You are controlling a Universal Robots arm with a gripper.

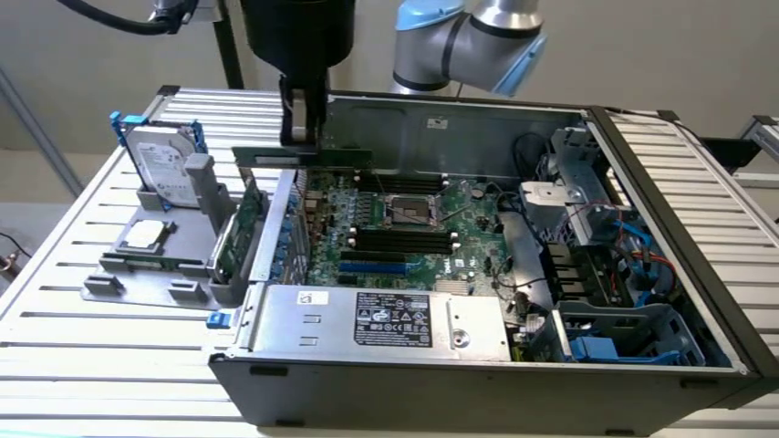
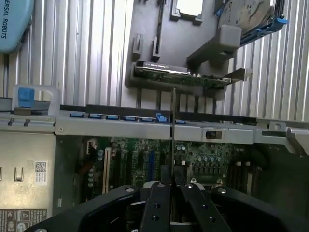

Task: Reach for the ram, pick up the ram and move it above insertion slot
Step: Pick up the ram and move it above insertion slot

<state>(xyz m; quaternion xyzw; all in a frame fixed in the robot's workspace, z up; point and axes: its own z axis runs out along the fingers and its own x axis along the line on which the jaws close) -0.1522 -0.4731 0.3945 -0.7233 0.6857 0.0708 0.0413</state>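
**Now the ram hangs over the open computer**

The jaws are clamped on the ram (image 1: 301, 157), gripping its upper edge so the thin green stick hangs level just below them, lifted clear of the grey holder (image 1: 159, 260) on the bench (image 1: 73, 338). Beneath the jaws lies the motherboard (image 1: 402, 224), with the black slots (image 1: 402, 239) near. Edge-on between the fingers (image 2: 159, 203), the stick must still move further in before a straight descent.
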